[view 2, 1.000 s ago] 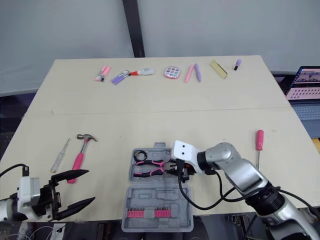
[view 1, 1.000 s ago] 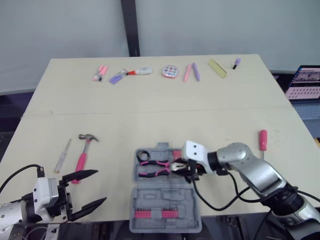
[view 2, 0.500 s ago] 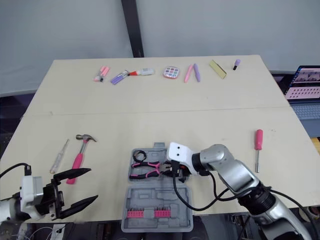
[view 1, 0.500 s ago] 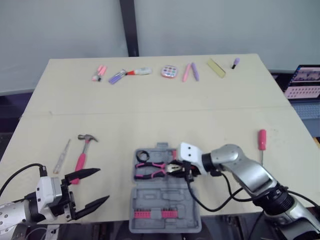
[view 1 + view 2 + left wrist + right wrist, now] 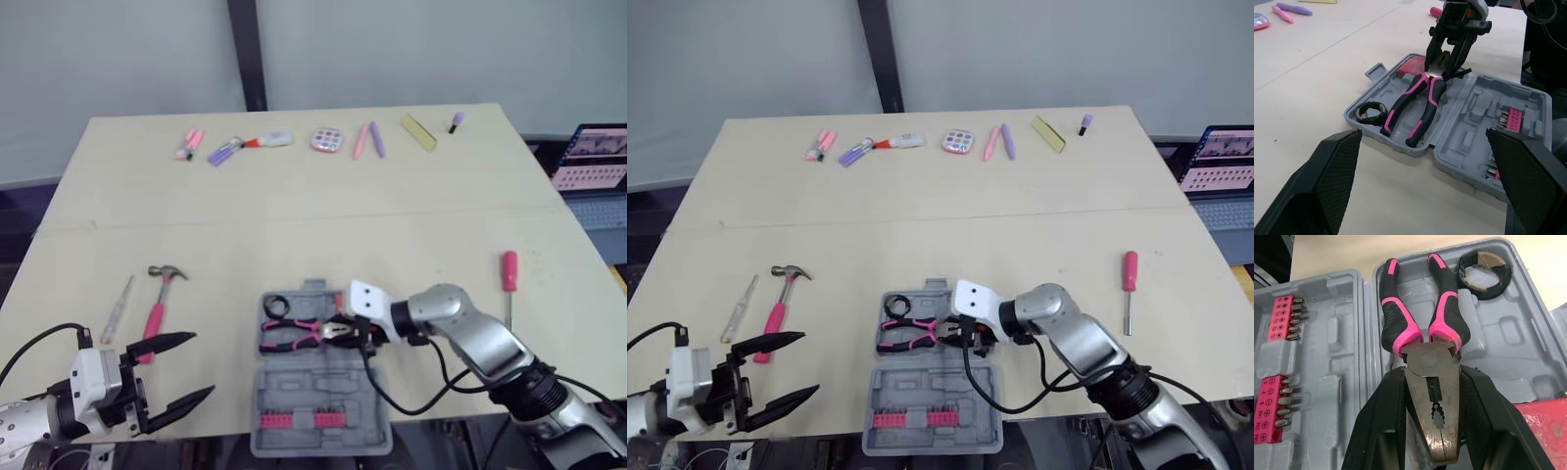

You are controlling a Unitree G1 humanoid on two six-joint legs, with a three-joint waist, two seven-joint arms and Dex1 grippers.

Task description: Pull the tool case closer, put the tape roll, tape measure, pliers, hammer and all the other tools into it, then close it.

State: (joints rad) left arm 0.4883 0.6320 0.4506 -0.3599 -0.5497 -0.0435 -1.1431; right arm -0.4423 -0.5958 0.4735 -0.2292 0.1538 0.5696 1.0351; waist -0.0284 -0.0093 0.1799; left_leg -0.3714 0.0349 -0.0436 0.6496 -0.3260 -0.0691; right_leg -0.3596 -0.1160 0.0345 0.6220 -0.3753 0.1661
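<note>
Right tool point(image 5: 1443, 68) — pinching the pliers point(image 5: 1415, 105) — has slid them leftward in the case point(image 5: 1469, 142); left tool point(image 5: 196, 367) spread.

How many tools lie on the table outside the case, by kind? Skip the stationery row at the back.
Hammer: 1
Screwdrivers: 2 (pink-handled screwdriver, clear-handled screwdriver)
Total: 3

Silver arm, white wrists.
The right arm point(image 5: 470, 331) has rounded silver shells and a looping black cable point(image 5: 394, 411); the left gripper point(image 5: 201, 364) has two pointed, textured black fingers point(image 5: 1327, 181).
</note>
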